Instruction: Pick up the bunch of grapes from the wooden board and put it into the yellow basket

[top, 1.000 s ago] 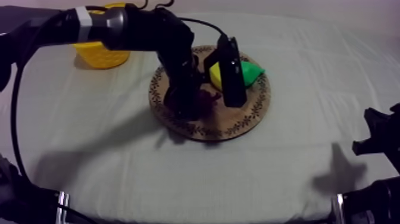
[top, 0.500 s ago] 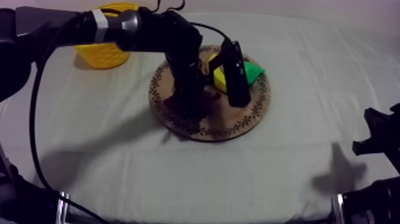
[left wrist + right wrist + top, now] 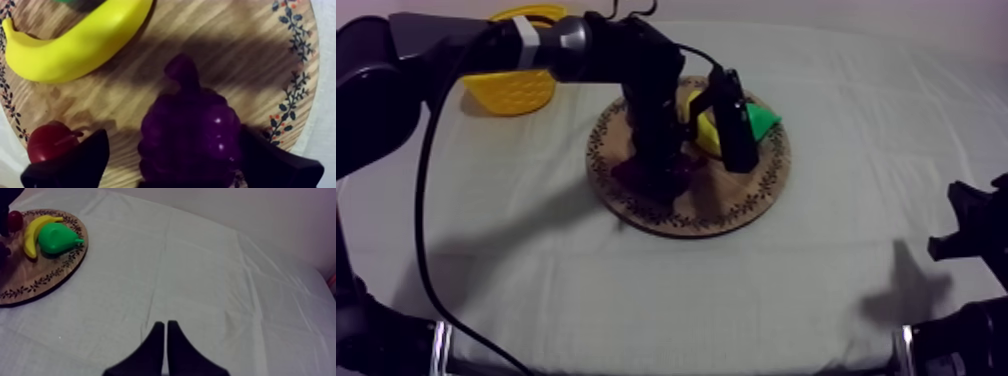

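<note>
Left arm [image 3: 536, 45]: reaches in from upper left, wrist bent downward.
Left jaws: spread apart, pointing down.
Right arm [image 3: 968, 235]: low at right side.
Right jaws: pressed together.

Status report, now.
Left hand open astride purple bunch of grapes on round wooden board. Right hand shut, clear of board. Small red fruit beside left hand.

The bunch of grapes [image 3: 190, 135] is a deep, glossy purple with small pale highlights. The banana [image 3: 75, 45] is bright yellow, the pear [image 3: 57, 238] a vivid green, and the small red fruit [image 3: 47, 142] a shiny red. The board [image 3: 240, 60] is light brown wood with darker streaks of grain. Its rim carries a ring of dark leafy sprigs dotted with tiny red berries. The basket [image 3: 516, 90] is yellow. The cloth [image 3: 836, 280] over the table is a plain grey-white. The jaws on both arms are black.
</note>
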Controlling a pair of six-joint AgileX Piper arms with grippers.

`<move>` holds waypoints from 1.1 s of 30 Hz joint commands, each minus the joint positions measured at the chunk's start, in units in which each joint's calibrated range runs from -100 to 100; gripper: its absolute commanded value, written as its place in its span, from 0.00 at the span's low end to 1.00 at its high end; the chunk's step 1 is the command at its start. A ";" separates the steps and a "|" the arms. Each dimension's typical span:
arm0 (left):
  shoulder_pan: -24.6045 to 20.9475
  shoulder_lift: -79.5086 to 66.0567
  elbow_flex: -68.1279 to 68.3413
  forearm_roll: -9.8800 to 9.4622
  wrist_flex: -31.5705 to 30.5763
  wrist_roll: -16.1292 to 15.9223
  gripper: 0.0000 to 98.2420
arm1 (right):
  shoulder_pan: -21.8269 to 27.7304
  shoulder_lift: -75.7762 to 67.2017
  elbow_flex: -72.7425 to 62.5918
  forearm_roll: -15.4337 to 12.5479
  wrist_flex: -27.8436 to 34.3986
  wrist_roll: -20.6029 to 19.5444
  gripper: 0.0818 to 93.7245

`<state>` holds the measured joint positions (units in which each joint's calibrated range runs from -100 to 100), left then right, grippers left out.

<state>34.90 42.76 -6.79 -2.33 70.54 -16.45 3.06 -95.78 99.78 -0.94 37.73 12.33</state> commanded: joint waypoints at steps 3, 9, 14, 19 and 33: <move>0.08 -0.03 -0.02 0.05 -0.09 -0.05 0.96 | 0.01 0.02 -0.01 -0.01 0.01 0.00 0.00; 0.04 -0.11 0.19 0.06 -0.21 0.08 0.84 | 0.01 0.02 -0.01 -0.01 0.01 0.00 0.00; 0.03 -0.30 0.49 0.08 -0.34 0.33 0.66 | 0.01 0.02 -0.01 -0.01 0.01 0.00 0.00; -0.03 -0.66 1.00 0.14 -0.79 0.60 0.54 | 0.01 0.02 -0.01 -0.01 0.01 0.00 0.00; 0.40 -10.08 8.84 0.86 -4.22 2.01 0.50 | 0.01 0.02 -0.01 -0.01 0.01 0.00 0.00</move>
<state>35.19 35.17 0.84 -1.53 66.53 -14.65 3.06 -95.78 99.78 -0.94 37.73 12.33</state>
